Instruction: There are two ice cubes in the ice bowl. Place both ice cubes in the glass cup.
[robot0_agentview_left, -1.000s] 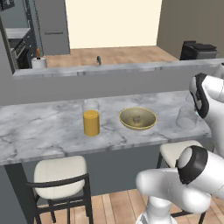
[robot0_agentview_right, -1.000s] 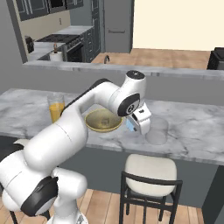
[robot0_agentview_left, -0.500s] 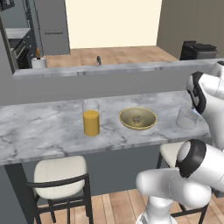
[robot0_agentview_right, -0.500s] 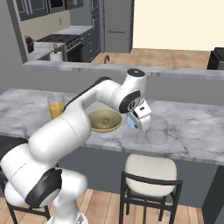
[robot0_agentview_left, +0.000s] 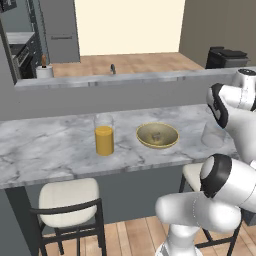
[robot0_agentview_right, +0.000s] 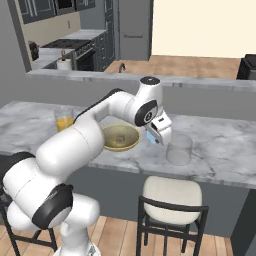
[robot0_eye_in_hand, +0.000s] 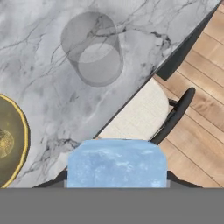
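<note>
Below me the marble worktop (robot0_agentview_right: 220, 145) spreads widest, with a cushioned stool (robot0_agentview_right: 172, 195) tucked at its near edge; on it sits the olive-gold ice bowl (robot0_agentview_right: 119, 138), holding one small greyish ice cube (robot0_agentview_left: 156, 135) near its middle; just beside the bowl, toward the stool side, stands the clear glass cup (robot0_agentview_right: 179, 149), upright, nothing showing inside it; a tall glass of orange liquid (robot0_agentview_left: 104, 136) stands well apart on the bowl's other side; my jaws (robot0_agentview_right: 156, 138) hover between bowl and cup, clamped on the other pale-blue ice cube (robot0_eye_in_hand: 117, 162).
</note>
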